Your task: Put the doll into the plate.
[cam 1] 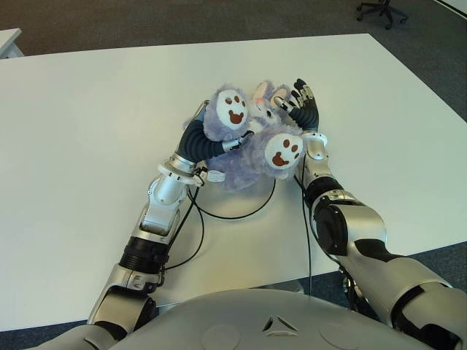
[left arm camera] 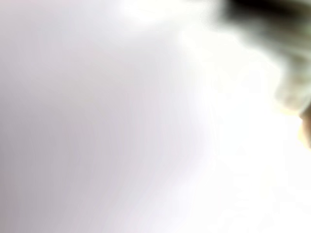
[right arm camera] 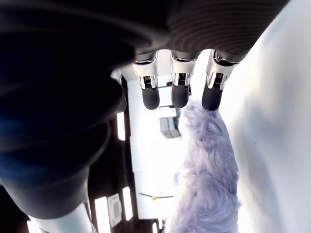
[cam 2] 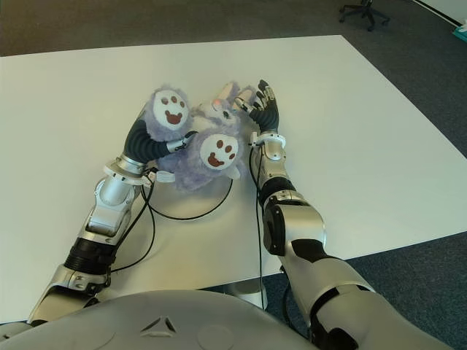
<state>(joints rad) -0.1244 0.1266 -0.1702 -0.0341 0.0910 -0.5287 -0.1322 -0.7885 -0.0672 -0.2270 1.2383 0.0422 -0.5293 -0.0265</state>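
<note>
— So what fills the scene, biggest first?
— Mostly the white tabletop [cam 1: 87, 131]; dark carpet shows around it, with an office chair [cam 1: 381, 10] at the far edge.
— And the doll?
— A fluffy purple doll [cam 1: 252, 149] lies near the middle of the tabletop, its two pale paw soles with brown pads turned up, between both hands.
— How does the left hand stand?
— The left hand [cam 1: 206, 135] is pressed into the doll's fur on the left side, under one raised paw; fur hides some of its fingers, so I cannot tell how closed it is.
— The right hand?
— The right hand [cam 2: 264, 109] stands at the doll's right, fingers [right arm camera: 179, 90] extended and spread, fingertips brushing the fur without closing on it.
— Anything smaller?
— Thin black cables [cam 1: 241, 211] loop across the tabletop near the wrists.
</note>
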